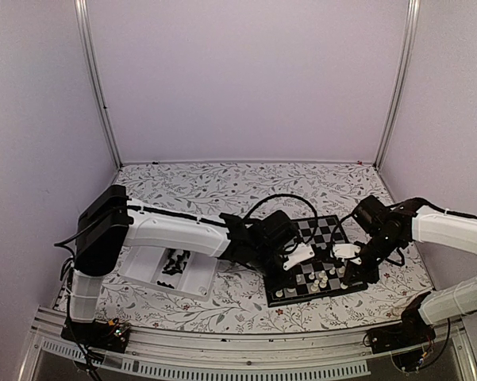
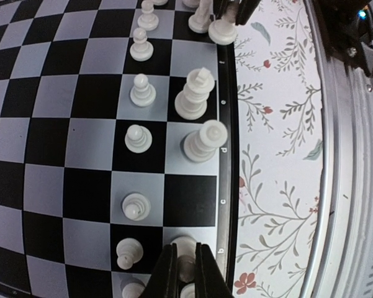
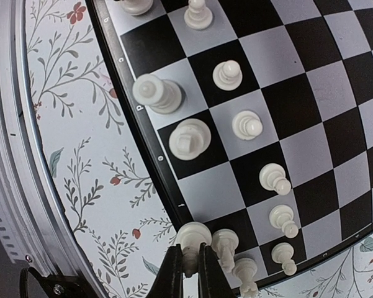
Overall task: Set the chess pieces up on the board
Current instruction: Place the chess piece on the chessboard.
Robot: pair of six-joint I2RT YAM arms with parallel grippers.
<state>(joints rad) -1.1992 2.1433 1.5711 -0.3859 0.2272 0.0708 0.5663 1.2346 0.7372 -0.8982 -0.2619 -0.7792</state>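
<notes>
Left gripper (image 2: 186, 276) pinches a white piece (image 2: 185, 254) at frame bottom. Right gripper (image 3: 190, 273) likewise clamps another white piece (image 3: 192, 236). Withdrawing askew could topple the neighbouring piece (image 3: 224, 242) on the board (image 3: 310, 81).

Left claw (image 1: 296, 259), right claw (image 1: 350, 258) over board (image 1: 326, 231)

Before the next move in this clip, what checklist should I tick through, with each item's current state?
1. The left hand is shut on a white back-row piece: ok.
2. The right hand is shut on a second white piece: ok.
3. Both held pieces are at the board edge nearest the arm bases: ok.
4. Held pieces seated on their squares: cannot tell.
5. White back row filled: not ok, an empty black square remains.
6. The black pieces are on the board: not ok, they lie in the tray.
</notes>
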